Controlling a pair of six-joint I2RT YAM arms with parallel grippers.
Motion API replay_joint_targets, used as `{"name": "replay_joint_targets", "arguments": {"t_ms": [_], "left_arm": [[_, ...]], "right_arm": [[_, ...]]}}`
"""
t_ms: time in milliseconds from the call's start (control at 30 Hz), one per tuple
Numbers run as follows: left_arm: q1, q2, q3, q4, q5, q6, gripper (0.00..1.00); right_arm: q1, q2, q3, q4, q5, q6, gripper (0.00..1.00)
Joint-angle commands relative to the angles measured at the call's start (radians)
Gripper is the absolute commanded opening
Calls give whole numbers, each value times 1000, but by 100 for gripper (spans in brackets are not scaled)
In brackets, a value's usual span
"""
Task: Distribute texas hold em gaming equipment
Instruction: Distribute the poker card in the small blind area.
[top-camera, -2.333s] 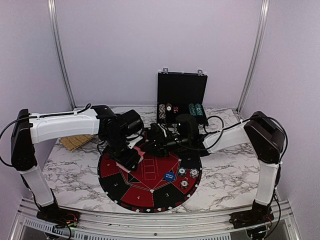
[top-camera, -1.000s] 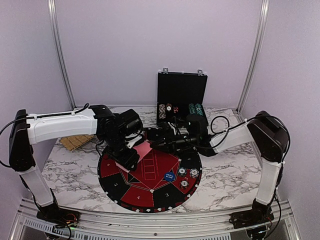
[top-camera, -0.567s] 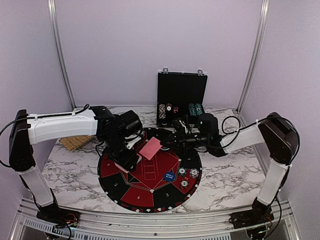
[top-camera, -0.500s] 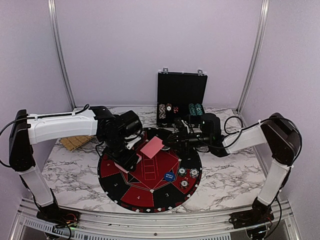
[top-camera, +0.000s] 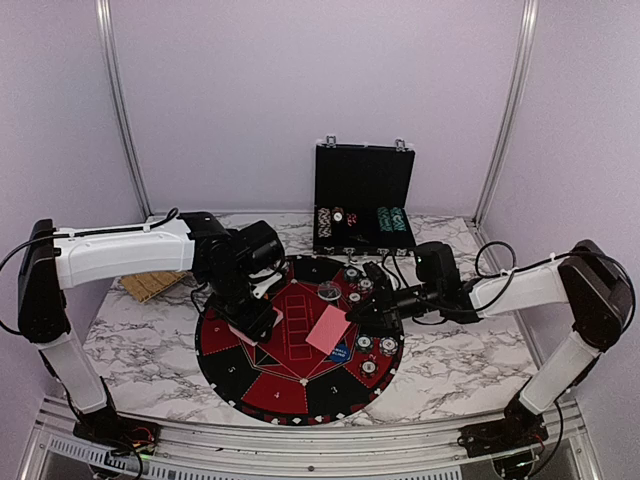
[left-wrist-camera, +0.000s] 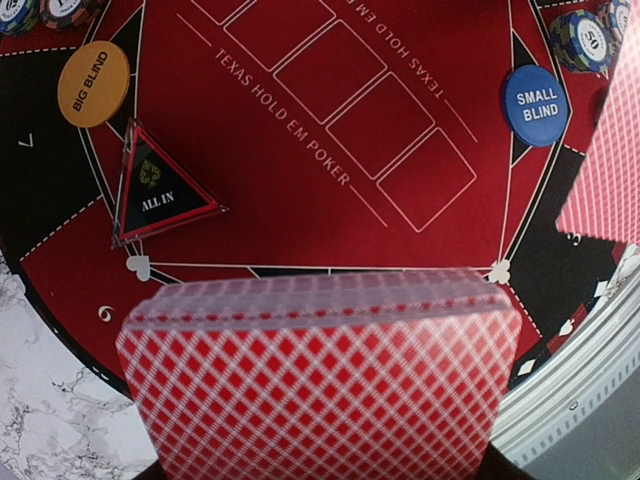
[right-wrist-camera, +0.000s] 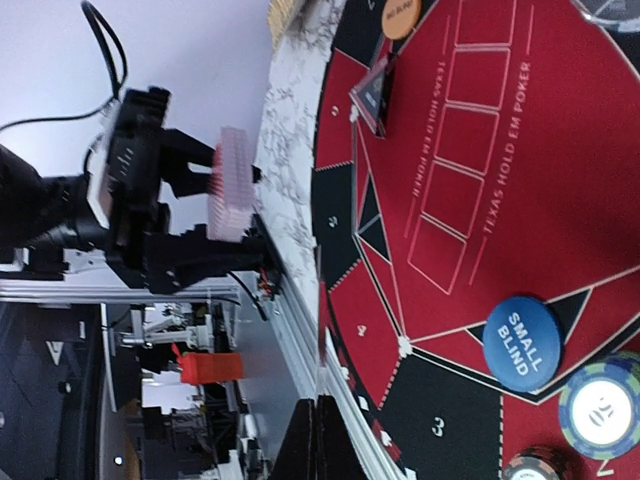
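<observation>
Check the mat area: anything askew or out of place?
Nothing spilled or damaged. One red-backed card hangs tilted in the shut right gripper above the mat, overlapping the blue small-blind disc in the top view, not laid flat. The left gripper holds the deck over the mat's left side.

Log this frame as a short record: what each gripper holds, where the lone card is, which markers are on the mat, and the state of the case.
left gripper: shut on the card deck, over the mat's near-left part
right gripper: shut on a single card, red back up
single card position: above the mat, beside the small blind disc
other markers on mat: big blind disc, all-in marker
chips: several on the mat's right side, more in the case
case: open, lid upright, at the back of the table
</observation>
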Motion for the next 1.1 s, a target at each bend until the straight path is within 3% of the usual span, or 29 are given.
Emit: {"name": "replay_joint_targets", "arguments": {"t_ms": [0, 367, 667, 867, 1067], "left_arm": [[7, -56, -5, 13, -4, 10, 42], [6, -56, -5, 13, -3, 13, 42], [7, -57, -4, 13, -2, 11, 42], [8, -58, -5, 12, -3, 13, 42], [8, -62, -9, 12, 2, 10, 42]], "right_arm": [[72, -33, 9, -259, 60, -219, 0], [184, 8, 5, -360, 97, -319, 0], [199, 59, 41, -435, 160, -364, 1], [214, 51, 80, -521, 248, -404, 23], [213, 14, 128, -608, 339, -428, 39]]}}
